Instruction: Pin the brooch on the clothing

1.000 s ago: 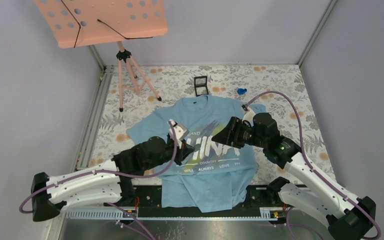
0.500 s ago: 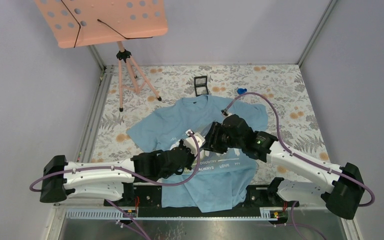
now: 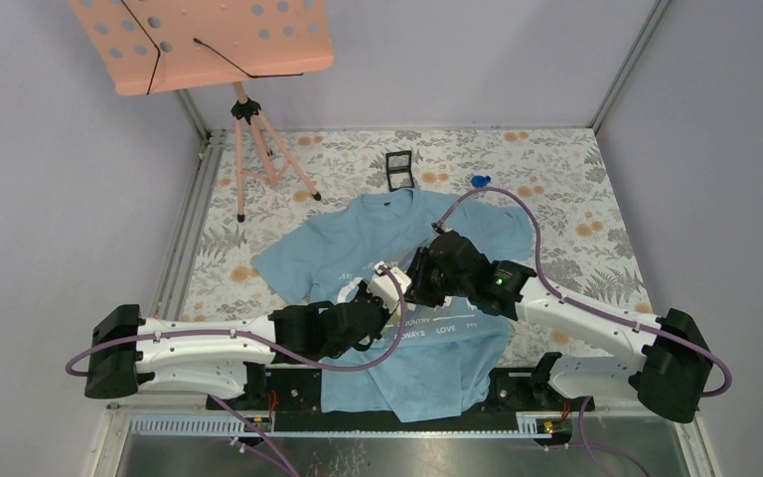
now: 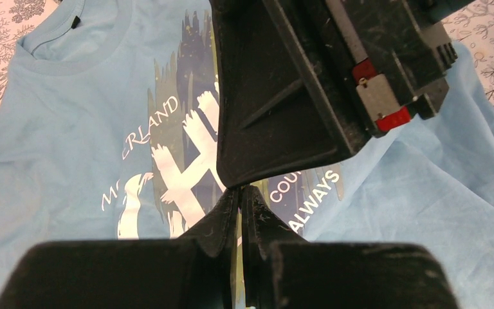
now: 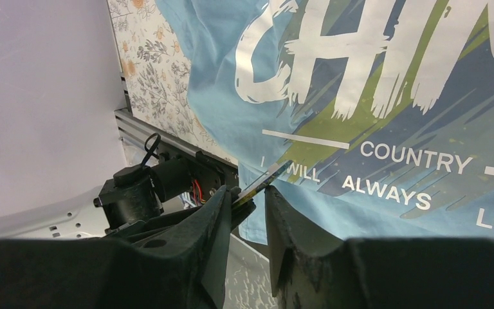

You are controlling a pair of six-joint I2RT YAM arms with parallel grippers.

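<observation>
The light blue clothing (image 3: pixel 358 238) lies flat on the floral table, its white "CHINA" print (image 5: pixel 360 58) filling the right wrist view. Both grippers meet above the chest print. My left gripper (image 4: pixel 240 190) is shut, its dark tips pinching the brooch (image 5: pixel 267 179), which shows edge-on as a thin greenish disc. My right gripper (image 5: pixel 249 193) straddles that disc and the left tips. Its jaws are still apart, with a gap on the right side. The right gripper's black housing (image 4: pixel 296 96) looms over the left fingers. In the top view the brooch is hidden under the two wrists (image 3: pixel 412 283).
A pink music stand (image 3: pixel 199 40) on a tripod (image 3: pixel 258 149) stands at the back left. A small black frame (image 3: pixel 398 167) and a blue trinket (image 3: pixel 478 181) lie beyond the shirt's collar. The metal rail (image 5: pixel 167 148) runs along the near table edge.
The left arm swung right and the right arm swung left until both wrists met over the shirt's print. The right jaws have narrowed around the left fingertips.
</observation>
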